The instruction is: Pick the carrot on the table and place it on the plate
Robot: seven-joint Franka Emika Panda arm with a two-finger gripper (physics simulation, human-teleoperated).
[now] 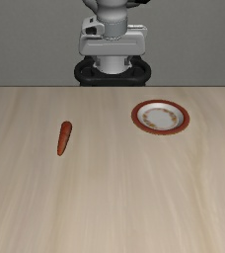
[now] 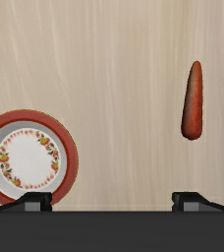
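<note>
The light wooden table (image 1: 124,208) stretches out bare-grained in front. Partway across it, toward the exterior view's left, lies the carrot (image 1: 65,137). It is flat on the wood, a dull orange-brown, lying lengthwise with a slight slant, its thicker end toward the robot and its thin tip toward the front. A little farther back, on the exterior view's right, sits the plate (image 1: 137,117). It is round with a reddish-brown rim and a pale centre, and it is well apart from the carrot, with plain tabletop between them. Beyond both, at the far edge of the table, stands the Franka arm (image 1: 110,40). Its white and grey body is bunched up over its dark base, and it is clear of the carrot and the plate alike. From the wrist view, the gripper (image 2: 112,202) hangs above the table (image 2: 104,59) with its two dark fingertips (image 2: 30,202) spread wide and holding nothing, only wood grain showing between them. In that view the carrot (image 2: 192,100) lies ahead of one fingertip. The plate (image 2: 28,114) lies ahead of the other, and its white middle carries a ring of small orange and green flowers inside the red rim. The carrot rests on the table, touching neither the plate nor the fingers.
</note>
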